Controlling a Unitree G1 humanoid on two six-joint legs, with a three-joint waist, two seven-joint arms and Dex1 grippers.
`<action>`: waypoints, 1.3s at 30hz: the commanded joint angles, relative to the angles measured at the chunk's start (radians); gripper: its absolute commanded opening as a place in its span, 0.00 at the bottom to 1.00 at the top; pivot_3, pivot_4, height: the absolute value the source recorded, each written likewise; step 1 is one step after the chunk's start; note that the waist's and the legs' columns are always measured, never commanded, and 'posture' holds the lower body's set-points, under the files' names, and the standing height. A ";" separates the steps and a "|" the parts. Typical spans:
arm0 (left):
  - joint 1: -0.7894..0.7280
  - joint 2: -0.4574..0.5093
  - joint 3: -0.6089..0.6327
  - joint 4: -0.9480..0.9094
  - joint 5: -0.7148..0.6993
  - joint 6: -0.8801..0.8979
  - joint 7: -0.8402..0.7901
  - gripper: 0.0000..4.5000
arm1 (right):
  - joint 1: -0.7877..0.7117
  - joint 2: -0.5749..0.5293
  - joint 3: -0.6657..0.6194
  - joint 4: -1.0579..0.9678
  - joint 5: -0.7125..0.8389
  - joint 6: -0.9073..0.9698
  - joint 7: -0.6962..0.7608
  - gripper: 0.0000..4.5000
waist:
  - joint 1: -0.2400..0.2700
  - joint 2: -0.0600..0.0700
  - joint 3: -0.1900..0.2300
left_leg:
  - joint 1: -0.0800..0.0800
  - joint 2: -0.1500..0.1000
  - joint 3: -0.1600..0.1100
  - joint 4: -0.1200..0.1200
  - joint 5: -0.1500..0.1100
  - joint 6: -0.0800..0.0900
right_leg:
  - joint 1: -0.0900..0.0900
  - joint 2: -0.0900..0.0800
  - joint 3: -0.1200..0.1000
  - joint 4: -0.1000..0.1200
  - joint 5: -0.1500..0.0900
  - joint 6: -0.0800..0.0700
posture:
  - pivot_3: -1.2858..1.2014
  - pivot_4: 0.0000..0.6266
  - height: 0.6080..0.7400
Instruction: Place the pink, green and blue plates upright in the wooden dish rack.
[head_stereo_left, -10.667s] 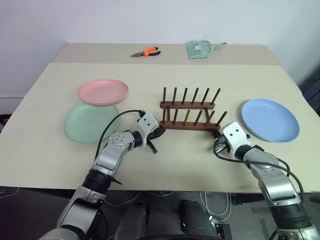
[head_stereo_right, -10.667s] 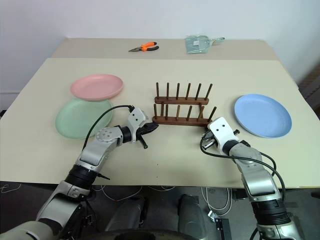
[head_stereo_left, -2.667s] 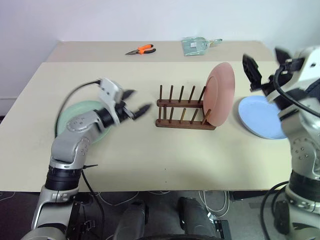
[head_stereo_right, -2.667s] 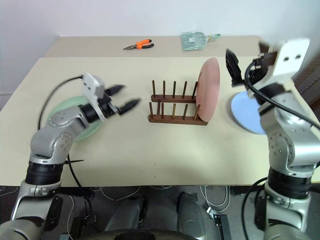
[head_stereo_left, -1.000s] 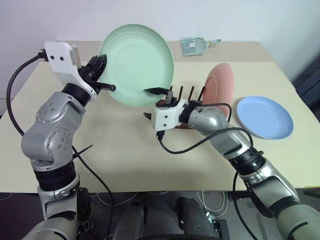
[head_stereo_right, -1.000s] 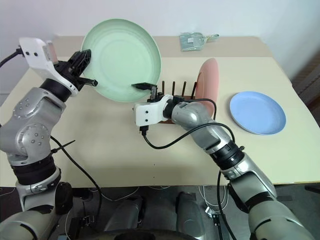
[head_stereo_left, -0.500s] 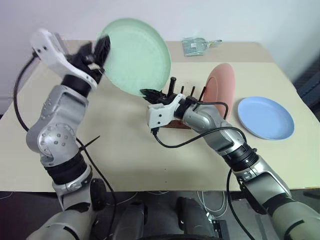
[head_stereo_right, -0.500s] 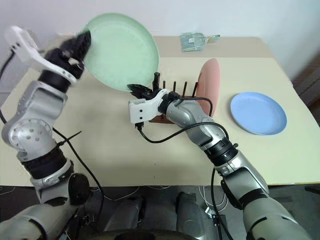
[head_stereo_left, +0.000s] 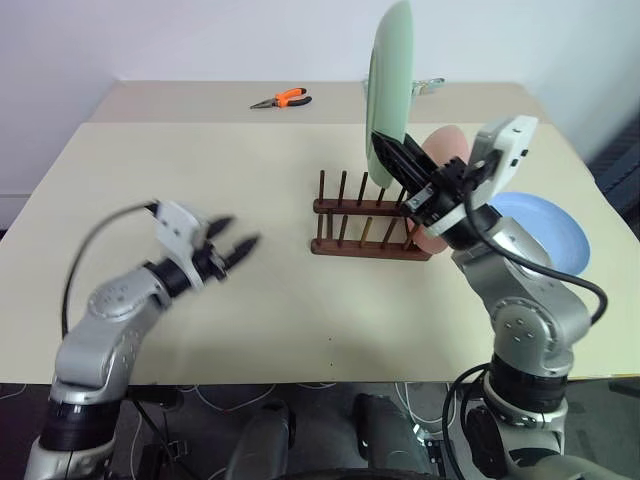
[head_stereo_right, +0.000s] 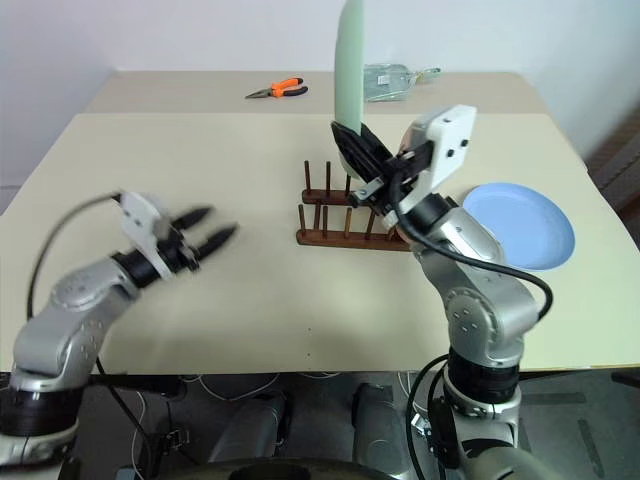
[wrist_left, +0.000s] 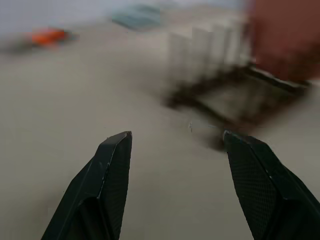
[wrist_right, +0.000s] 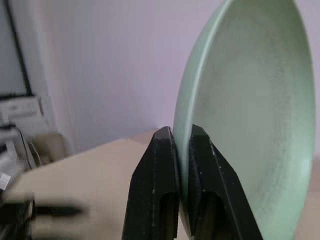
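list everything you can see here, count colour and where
green plate: 1, pale mint green, held upright on edge above the wooden dish rack
pink plate: 1, salmon pink, standing in the rack's right end, partly hidden
blue plate: 1, light blue, flat on the table right of the rack
wooden dish rack: 1, dark brown, table centre
pliers: 1, orange handles, far table
clear packet: 1, greenish, far table
table: 1, beige
left gripper: open, empty
right gripper: shut on green plate
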 joint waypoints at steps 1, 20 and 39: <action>0.003 0.030 -0.050 -0.069 -0.013 0.007 -0.077 0.66 | -0.005 -0.018 -0.040 -0.058 0.102 0.059 -0.061 0.00 | -0.001 0.003 -0.001 | 0.000 0.000 0.000 0.000 0.000 0.000 | 0.000 0.000 0.000 0.000 0.000 0.000 | 0.52 0.24 1.00; -0.022 -0.029 -0.129 -0.098 0.038 -0.008 -0.051 0.68 | -0.014 -0.097 -0.027 0.120 0.182 0.087 -0.093 0.33 | 0.001 0.005 -0.001 | 0.000 0.000 0.001 0.000 0.000 0.000 | 0.001 0.000 0.000 -0.001 0.000 0.001 | 0.52 0.24 1.00; -0.083 -0.101 -0.186 -0.036 0.095 -0.041 -0.062 0.68 | 0.089 -0.609 -0.343 0.255 -0.117 -0.142 0.106 0.99 | 0.028 0.003 -0.002 | -0.001 -0.001 0.001 0.002 -0.002 0.003 | 0.006 -0.001 -0.003 -0.009 -0.001 0.002 | 0.52 0.24 1.00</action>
